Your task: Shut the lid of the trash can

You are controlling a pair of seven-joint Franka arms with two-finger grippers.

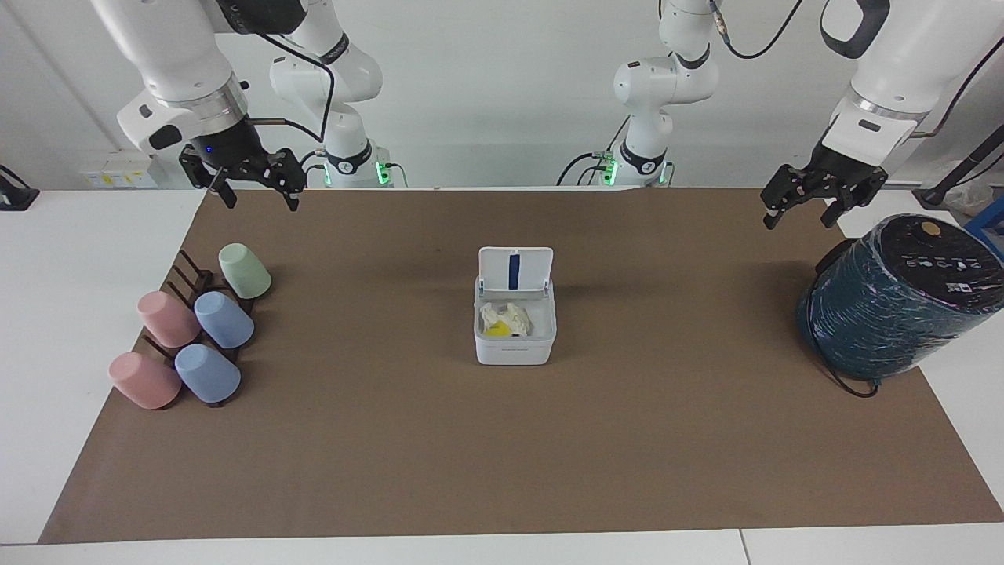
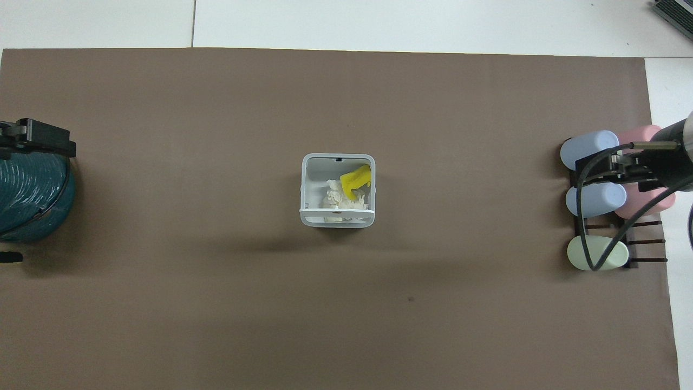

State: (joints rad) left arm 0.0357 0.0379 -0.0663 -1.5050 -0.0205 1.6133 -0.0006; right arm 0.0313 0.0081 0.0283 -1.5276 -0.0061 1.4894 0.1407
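Note:
The small white trash can (image 1: 514,345) (image 2: 306,184) stands in the middle of the brown mat. Its lid (image 1: 515,271) is swung up, hinged on the side nearer to the robots, with the blue stripe of its underside showing. From overhead the lid (image 2: 337,210) appears only as a thin white edge. Crumpled white paper and a yellow scrap (image 2: 356,179) lie inside. My left gripper (image 1: 800,218) hangs open over the mat's edge beside the teal cylinder, well away from the can. Above the mat's corner near the cups, my right gripper (image 1: 261,198) is open and holds nothing.
A large dark teal wrapped cylinder (image 1: 894,298) (image 2: 30,195) with a black top sits toward the left arm's end. Several pastel cups (image 1: 196,326) (image 2: 595,200) lie on a dark rack toward the right arm's end. Bare brown mat (image 1: 502,455) surrounds the can.

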